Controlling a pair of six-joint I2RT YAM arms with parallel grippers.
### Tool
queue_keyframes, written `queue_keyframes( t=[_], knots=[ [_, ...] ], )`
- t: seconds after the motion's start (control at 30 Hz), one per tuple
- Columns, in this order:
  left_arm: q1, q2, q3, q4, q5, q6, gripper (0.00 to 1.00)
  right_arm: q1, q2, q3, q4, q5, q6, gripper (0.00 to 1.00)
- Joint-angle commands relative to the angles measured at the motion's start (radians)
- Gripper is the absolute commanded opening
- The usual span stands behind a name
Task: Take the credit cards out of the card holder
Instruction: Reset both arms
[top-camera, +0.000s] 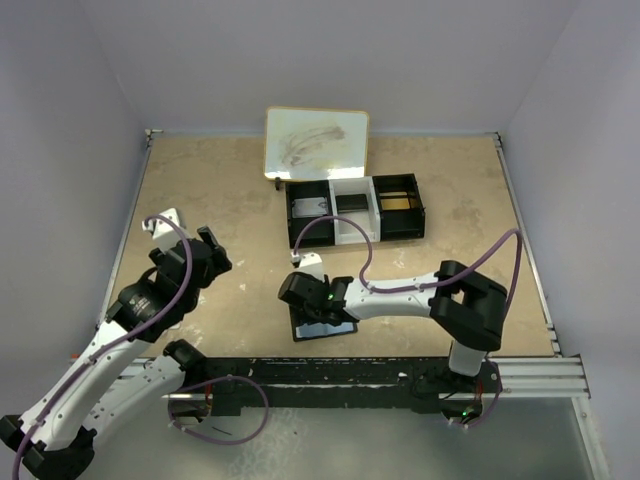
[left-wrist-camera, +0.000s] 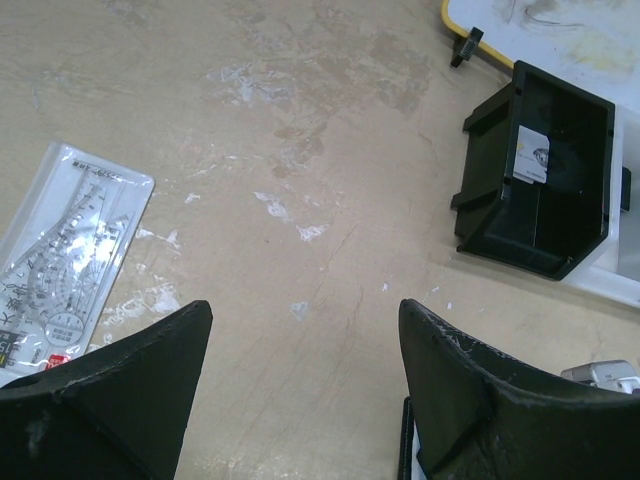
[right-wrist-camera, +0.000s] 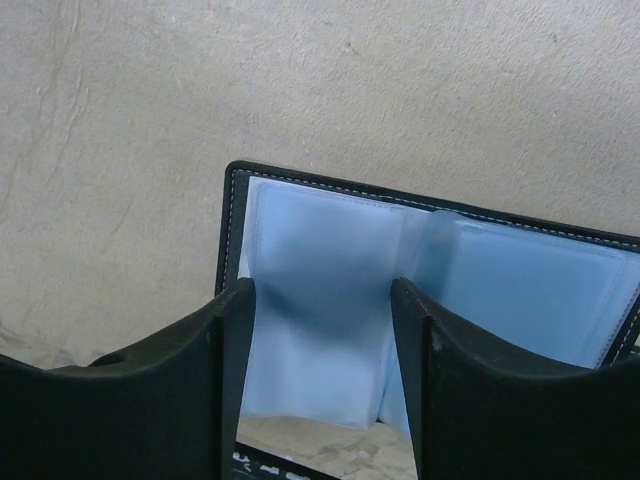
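Note:
The card holder (top-camera: 325, 328) lies open on the table near the front edge, black rim (right-wrist-camera: 232, 230) around frosted blue plastic sleeves (right-wrist-camera: 520, 290). My right gripper (top-camera: 318, 305) hangs right over it, open, its fingers (right-wrist-camera: 320, 290) standing on either side of one raised blue sleeve leaf. No credit cards can be made out through the sleeves. My left gripper (top-camera: 212, 245) is open over bare table at the left, well apart from the holder; its fingers (left-wrist-camera: 305, 305) have nothing between them. A sliver of the holder's edge (left-wrist-camera: 405, 440) shows beside its right finger.
A black-and-white three-compartment tray (top-camera: 350, 180) stands behind the holder, with a white card (left-wrist-camera: 530, 155) in its left compartment and a gold item (top-camera: 398, 203) in its right. A whiteboard (top-camera: 315, 140) leans behind it. A clear ruler pack (left-wrist-camera: 70, 250) lies at the left.

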Motion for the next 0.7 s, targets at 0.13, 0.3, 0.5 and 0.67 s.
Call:
queue_keyframes(
  t=[0.13, 0.3, 0.5, 0.67],
  knots=[
    [0.004, 0.013, 0.002, 0.013, -0.009, -0.006, 0.73, 0.003, 0.026, -0.03, -0.007, -0.028, 0.049, 0.48],
    [0.004, 0.016, 0.0, 0.014, -0.009, -0.006, 0.73, -0.005, -0.021, -0.087, 0.088, -0.07, 0.038, 0.47],
    [0.005, 0.019, 0.0, 0.015, -0.008, -0.003, 0.73, -0.009, -0.103, -0.075, 0.056, -0.054, 0.033, 0.6],
    [0.005, 0.023, 0.0, 0.018, -0.005, -0.003, 0.73, -0.01, -0.214, -0.046, -0.074, 0.031, 0.046, 0.77]
  ],
)
